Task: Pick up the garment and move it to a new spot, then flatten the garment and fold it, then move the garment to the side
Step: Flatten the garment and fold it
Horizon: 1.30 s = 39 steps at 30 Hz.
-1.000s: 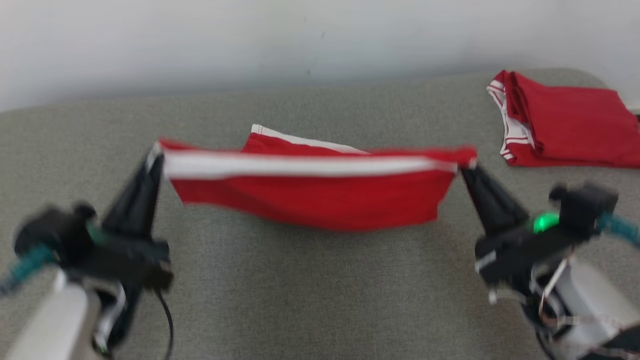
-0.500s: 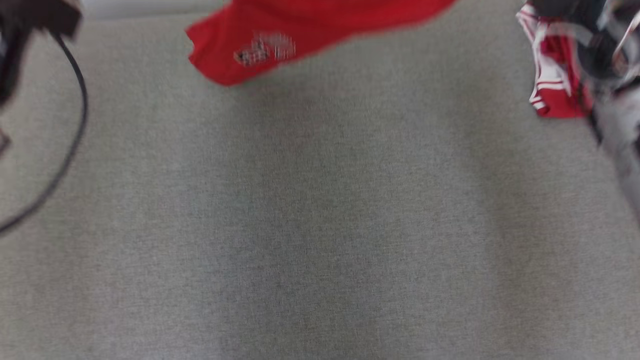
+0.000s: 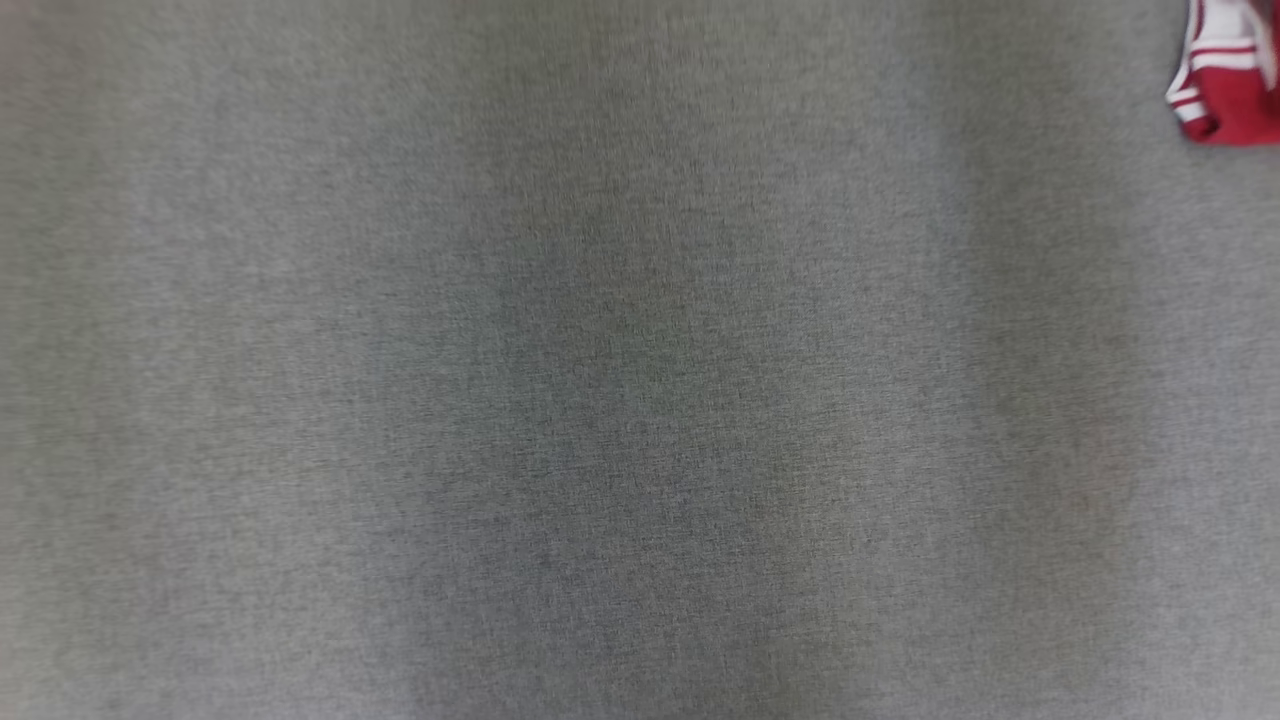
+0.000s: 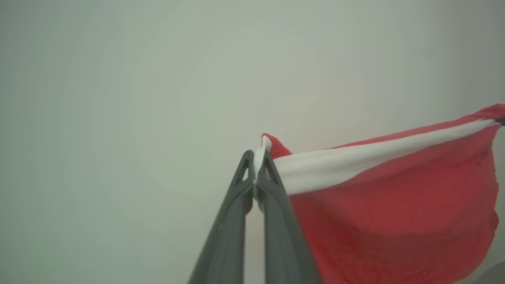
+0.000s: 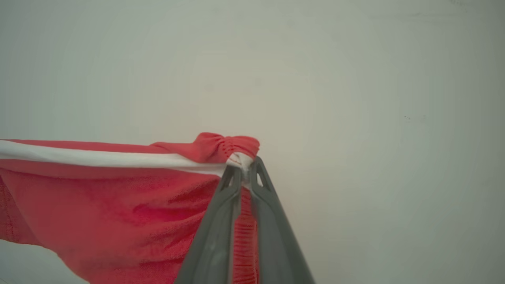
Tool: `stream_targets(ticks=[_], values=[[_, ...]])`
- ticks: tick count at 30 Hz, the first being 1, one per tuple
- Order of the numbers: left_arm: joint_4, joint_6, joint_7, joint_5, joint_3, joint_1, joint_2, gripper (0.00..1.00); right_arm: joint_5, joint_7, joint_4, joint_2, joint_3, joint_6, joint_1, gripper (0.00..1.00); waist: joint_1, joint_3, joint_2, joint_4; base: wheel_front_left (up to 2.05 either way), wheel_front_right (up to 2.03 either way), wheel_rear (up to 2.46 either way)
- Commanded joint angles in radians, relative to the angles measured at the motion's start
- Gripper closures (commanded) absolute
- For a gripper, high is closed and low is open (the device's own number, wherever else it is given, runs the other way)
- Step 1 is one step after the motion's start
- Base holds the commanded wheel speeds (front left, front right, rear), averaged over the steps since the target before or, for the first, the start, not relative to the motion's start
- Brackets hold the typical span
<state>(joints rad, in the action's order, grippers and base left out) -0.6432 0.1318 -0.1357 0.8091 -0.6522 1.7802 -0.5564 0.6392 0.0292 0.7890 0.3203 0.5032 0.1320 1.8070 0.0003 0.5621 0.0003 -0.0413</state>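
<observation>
The garment is red with a white band along its top edge. It hangs stretched between my two grippers in front of a pale wall. In the left wrist view my left gripper is shut on the band's left corner. In the right wrist view the same garment spreads to the left, and my right gripper is shut on its bunched right corner. The cloth below the band sags loosely.
The head view looks down on a grey fabric surface. A second red and white folded garment lies at its top right corner. A plain pale wall stands behind the held cloth.
The head camera has tilted down, so the grippers and the held garment have left the head view. Before that, both grippers rose with the garment stretched between them.
</observation>
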Motion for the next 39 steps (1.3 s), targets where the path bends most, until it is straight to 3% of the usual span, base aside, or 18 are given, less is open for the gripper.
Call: stream_targets(ticks=[1, 14, 21, 24, 29, 36, 39], values=[[-0.020, -0.003, -0.015, 0.017, -0.009, 0.032, -0.004, 1.00, -0.005, 0.012, 0.024, -0.015, 0.009, -0.003, 0.025, 1.00, -0.0003, 0.043, -0.0003, -0.010, 0.00, 0.00, 0.00], [-0.120, -0.003, -0.097, 0.137, -0.134, 0.128, 0.014, 1.00, 0.024, 0.083, 0.182, -0.029, 0.120, -0.003, 0.142, 1.00, -0.0003, 0.104, -0.0003, -0.002, 0.00, 0.00, 0.00], [-0.051, -0.003, -0.125, 0.176, -0.200, 0.061, 0.017, 1.00, 0.103, 0.139, 0.142, 0.017, 0.184, -0.003, 0.053, 1.00, -0.0003, 0.094, -0.0003, 0.013, 0.00, 0.00, 0.00], [0.012, -0.003, -0.130, 0.175, -0.209, -0.021, -0.001, 1.00, 0.159, 0.161, 0.083, 0.064, 0.219, -0.003, -0.034, 1.00, -0.0003, 0.076, -0.0003, 0.017, 0.00, 0.00, 0.00], [0.168, -0.010, -0.129, 0.163, -0.099, -0.256, -0.036, 1.00, 0.248, 0.194, -0.051, 0.155, 0.268, -0.003, -0.225, 1.00, -0.0003, 0.040, -0.0003, 0.017, 0.00, 0.00, 0.00], [0.391, -0.080, -0.130, 0.106, 0.039, -0.616, -0.053, 1.00, 0.329, 0.214, -0.226, 0.265, 0.303, -0.003, -0.471, 1.00, -0.0003, -0.021, -0.0003, 0.023, 0.00, 0.00, 0.00], [0.487, -0.112, -0.130, 0.075, 0.101, -0.799, -0.032, 1.00, 0.358, 0.223, -0.295, 0.299, 0.295, -0.003, -0.608, 1.00, -0.0003, -0.056, -0.0003, 0.026, 0.00, 0.00, 0.00]])
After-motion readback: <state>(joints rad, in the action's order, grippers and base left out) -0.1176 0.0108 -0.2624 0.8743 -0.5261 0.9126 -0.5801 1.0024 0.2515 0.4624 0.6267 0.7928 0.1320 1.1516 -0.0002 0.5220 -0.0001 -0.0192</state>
